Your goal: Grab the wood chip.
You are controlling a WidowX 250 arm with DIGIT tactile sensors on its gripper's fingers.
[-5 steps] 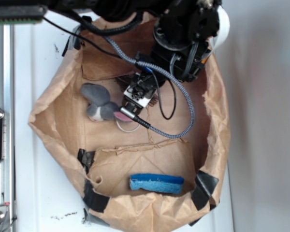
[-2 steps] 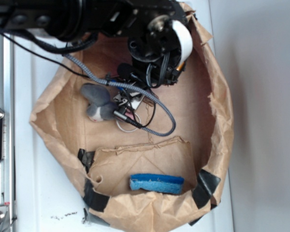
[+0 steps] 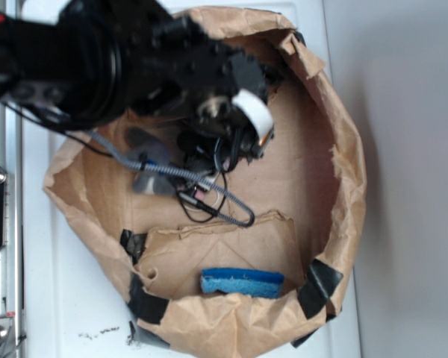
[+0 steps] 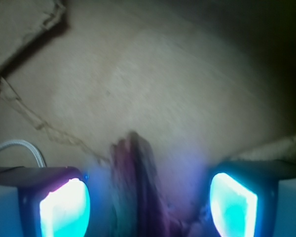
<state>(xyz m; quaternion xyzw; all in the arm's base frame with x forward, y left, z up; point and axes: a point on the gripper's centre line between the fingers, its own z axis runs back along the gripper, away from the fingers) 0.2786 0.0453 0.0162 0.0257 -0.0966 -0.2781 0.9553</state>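
In the wrist view the wood chip [image 4: 135, 182], a dark rough sliver, lies lengthwise on brown paper between my two glowing fingertips [image 4: 64, 207]. My gripper [image 4: 148, 210] is open, with a gap on each side of the chip, and neither pad touches it. In the exterior view the black arm [image 3: 172, 67] hangs low over the paper bag and hides the chip and the fingers beneath it.
The grey plush mouse [image 3: 144, 181] peeks out just left of the arm's cables. A blue sponge [image 3: 243, 283] lies on a folded paper flap at the front. The crumpled bag wall [image 3: 343, 171] rings everything. A white cable loop [image 4: 19, 148] lies at the left.
The arm has swung left and lower into the bag, now covering the gripper, the chip and most of the mouse in the exterior view.
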